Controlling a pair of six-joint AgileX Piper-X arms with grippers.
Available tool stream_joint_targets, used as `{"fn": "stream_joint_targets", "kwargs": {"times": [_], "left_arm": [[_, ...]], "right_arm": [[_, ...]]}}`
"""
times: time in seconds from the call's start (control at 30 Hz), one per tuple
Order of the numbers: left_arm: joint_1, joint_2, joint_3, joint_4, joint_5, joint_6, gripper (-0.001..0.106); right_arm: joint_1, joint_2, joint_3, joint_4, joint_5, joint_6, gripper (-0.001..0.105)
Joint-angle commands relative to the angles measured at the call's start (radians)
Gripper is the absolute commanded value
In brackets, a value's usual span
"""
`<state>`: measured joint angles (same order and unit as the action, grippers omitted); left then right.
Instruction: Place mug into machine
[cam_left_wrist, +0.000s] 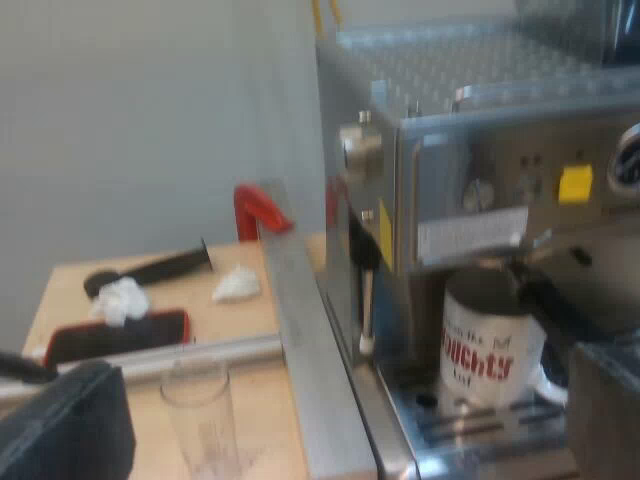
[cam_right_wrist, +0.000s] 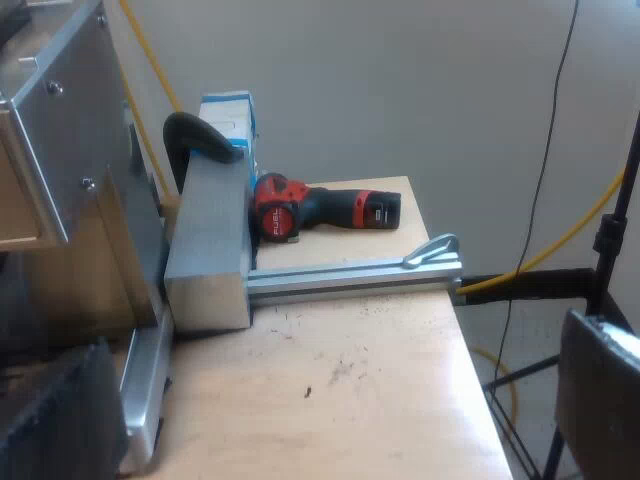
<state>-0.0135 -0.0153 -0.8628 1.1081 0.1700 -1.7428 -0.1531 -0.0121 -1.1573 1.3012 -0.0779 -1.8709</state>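
Mug (cam_left_wrist: 487, 345) sits on drip tray (cam_left_wrist: 470, 428) of espresso machine (cam_left_wrist: 470, 130), under spout. Left gripper (cam_left_wrist: 335, 410) wide, holding nothing. Right gripper (cam_right_wrist: 330, 390) wide, empty, over wooden table (cam_right_wrist: 380, 400).

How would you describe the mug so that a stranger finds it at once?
Find the steel espresso machine. On its drip tray, under the front panel, stands the mug. It is white with red lettering, unlike the clear glass on the wooden table.

Mug (cam_left_wrist: 487, 345): small lettering under the red word, unreadable.
Measuring glass (cam_left_wrist: 200, 412): base cut off at frame edge.
Espresso machine (cam_left_wrist: 470, 150): far side cropped.
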Motion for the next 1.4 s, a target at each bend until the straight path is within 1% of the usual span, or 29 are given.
{"fn": "stream_joint_targets", "kwargs": {"times": [0.03, 0.1, 0.2, 0.27, 0.33, 0.4, 0.47, 0.5, 0.53, 0.6, 0.67, 0.73, 0.77, 0.8, 0.83, 0.87, 0.97, 1.07, 1.1, 1.13, 1.3, 1.4], "left_arm": [[-0.003, -0.144, -0.004, 0.061, 0.007, -0.003, 0.089], [0.000, -0.134, -0.020, 0.158, 0.016, -0.015, 0.089], [0.000, -0.135, -0.017, 0.208, 0.013, -0.018, 0.089], [0.000, -0.135, -0.017, 0.205, -0.004, -0.027, 0.089], [0.000, -0.135, -0.014, 0.189, -0.038, -0.030, 0.089], [0.000, -0.135, 0.004, 0.148, -0.086, -0.030, 0.089], [0.000, -0.135, 0.015, 0.133, -0.092, -0.030, 0.089], [0.000, -0.135, 0.037, 0.107, -0.091, -0.030, 0.089], [0.000, -0.135, 0.066, 0.077, -0.091, -0.030, 0.089], [0.000, -0.135, 0.115, 0.034, -0.091, -0.030, 0.089], [0.000, -0.135, 0.140, 0.011, -0.091, -0.032, 0.089], [0.000, -0.135, 0.149, 0.004, -0.091, -0.032, 0.089], [0.000, -0.135, 0.183, -0.028, -0.091, -0.032, 0.089], [0.000, -0.135, 0.215, -0.051, -0.088, -0.032, 0.089], [0.000, -0.133, 0.232, -0.060, -0.084, -0.032, 0.089], [0.000, -0.133, 0.246, -0.064, -0.084, -0.032, 0.089], [0.000, -0.133, 0.270, -0.066, -0.084, -0.032, 0.089], [0.000, -0.133, 0.295, -0.066, -0.084, -0.032, 0.089], [0.000, -0.133, 0.295, -0.066, -0.084, -0.032, 0.089], [0.000, -0.133, 0.312, -0.066, -0.084, -0.032, 0.089], [0.000, -0.133, 0.342, -0.076, -0.084, -0.032, 0.089], [0.000, -0.133, 0.341, -0.076, -0.084, -0.032, 0.089]], "right_arm": [[0.006, -0.046, -0.020, 0.042, 0.014, -0.017, 0.089], [0.008, -0.046, -0.009, 0.054, 0.014, -0.017, 0.089], [0.008, -0.046, 0.019, 0.057, 0.014, -0.013, 0.089], [0.008, -0.046, 0.044, 0.052, 0.014, -0.011, 0.089], [0.008, -0.046, 0.085, 0.025, 0.011, -0.003, 0.089], [0.008, -0.044, 0.146, -0.043, 0.011, 0.032, 0.089], [0.008, -0.043, 0.195, -0.098, 0.011, 0.058, 0.089], [0.008, -0.044, 0.238, -0.145, 0.008, 0.073, 0.089], [0.008, -0.044, 0.250, -0.159, 0.005, 0.074, 0.089], [0.008, -0.042, 0.316, -0.220, -0.009, 0.079, 0.089], [0.008, -0.042, 0.341, -0.231, -0.022, 0.079, 0.089], [0.008, -0.042, 0.374, -0.239, -0.043, 0.079, 0.089], [0.008, -0.042, 0.418, -0.243, -0.070, 0.079, 0.089], [0.008, -0.042, 0.418, -0.243, -0.070, 0.079, 0.089], [0.008, -0.042, 0.435, -0.243, -0.082, 0.079, 0.089], [0.008, -0.042, 0.480, -0.243, -0.095, 0.079, 0.089], [0.008, -0.042, 0.524, -0.243, -0.095, 0.069, 0.089], [0.008, -0.042, 0.532, -0.243, -0.095, 0.067, 0.089], [0.008, -0.040, 0.570, -0.243, -0.095, 0.049, 0.089], [0.008, -0.040, 0.580, -0.243, -0.095, 0.047, 0.089], [0.008, -0.040, 0.621, -0.252, -0.101, 0.032, 0.089], [0.008, -0.040, 0.622, -0.254, -0.110, 0.027, 0.089]]}}
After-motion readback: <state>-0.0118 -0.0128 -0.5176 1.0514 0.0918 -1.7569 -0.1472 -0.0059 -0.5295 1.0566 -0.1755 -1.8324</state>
